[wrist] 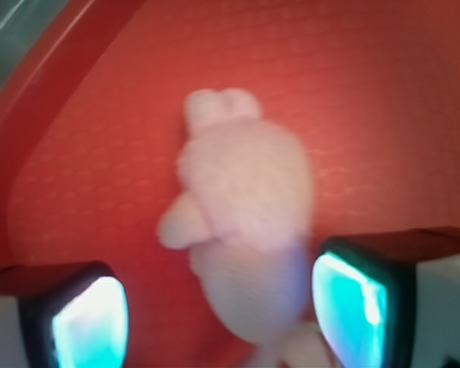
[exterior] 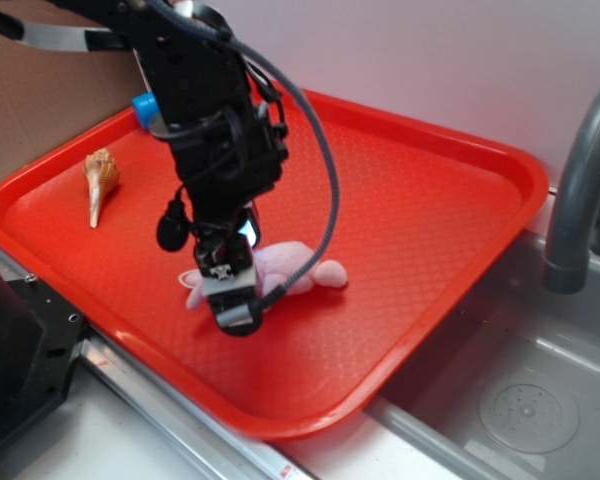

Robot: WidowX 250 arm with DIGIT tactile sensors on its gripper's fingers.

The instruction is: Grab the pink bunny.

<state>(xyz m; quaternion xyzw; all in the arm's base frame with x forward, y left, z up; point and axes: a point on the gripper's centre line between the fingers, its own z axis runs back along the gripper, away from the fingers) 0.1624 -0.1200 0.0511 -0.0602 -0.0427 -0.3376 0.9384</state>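
The pink bunny (exterior: 295,272) lies flat on the red tray (exterior: 410,200), near the tray's middle front. My gripper (exterior: 232,295) is held low over the bunny's near end, hiding part of it. In the wrist view the bunny (wrist: 245,207) lies between the two fingers; the jaws stand open on either side of its lower part. The right fingertip (wrist: 351,310) is close beside the plush, the left fingertip (wrist: 88,326) stands apart from it with bare tray between. The view is blurred.
A tan spiral seashell (exterior: 99,181) lies at the tray's left. A blue object (exterior: 144,108) shows behind the arm at the back left. A grey faucet (exterior: 580,170) and a sink basin (exterior: 530,405) are to the right. A black block (exterior: 20,350) stands at the front left.
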